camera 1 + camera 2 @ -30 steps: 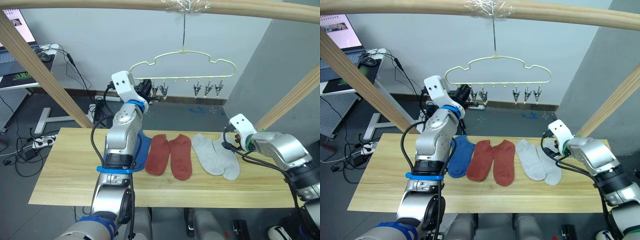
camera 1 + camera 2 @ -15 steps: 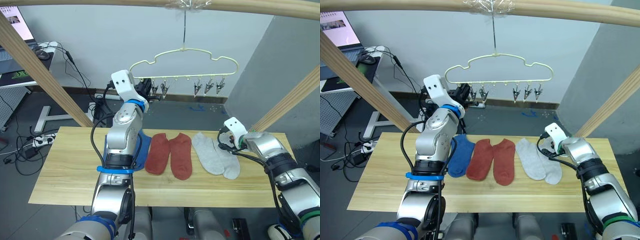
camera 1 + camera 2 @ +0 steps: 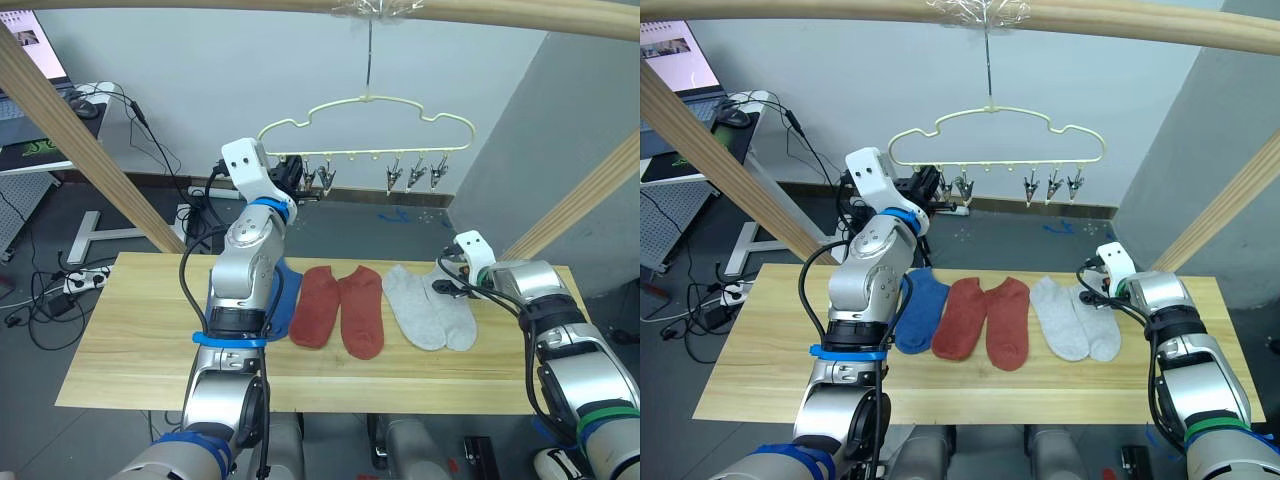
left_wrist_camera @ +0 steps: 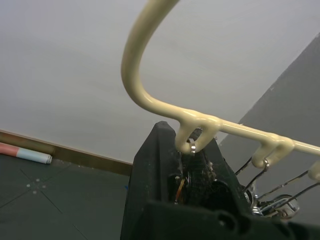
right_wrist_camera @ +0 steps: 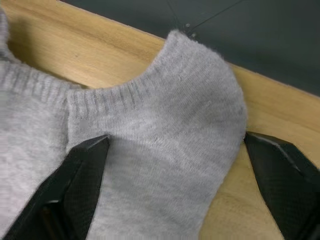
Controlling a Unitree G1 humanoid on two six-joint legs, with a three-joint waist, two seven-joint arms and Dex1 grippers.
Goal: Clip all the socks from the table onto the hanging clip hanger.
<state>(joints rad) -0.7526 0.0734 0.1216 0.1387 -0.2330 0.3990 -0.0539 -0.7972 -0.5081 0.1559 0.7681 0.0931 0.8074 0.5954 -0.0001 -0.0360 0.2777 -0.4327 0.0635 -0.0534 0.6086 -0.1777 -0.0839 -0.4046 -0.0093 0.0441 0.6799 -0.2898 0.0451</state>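
No writing is readable. Right end effector, fingers wide apart, straddles a grey sock on the tabletop; left end effector, at the clip hanger, cannot be judged.

Left tool raised high; right tool low, spread wide.

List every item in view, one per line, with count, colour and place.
Grey socks: two, light grey, table's right part.
Red socks: two, rust-red, table's middle.
Blue sock: one seen, beside the left arm.
Table: one, light wood.
Clip hanger: one, pale yellow, hanging from the wooden beam.
Left pincer: black, at the hanger's leftmost clip.
Right pincer: black, open, straddling the outer grey sock.
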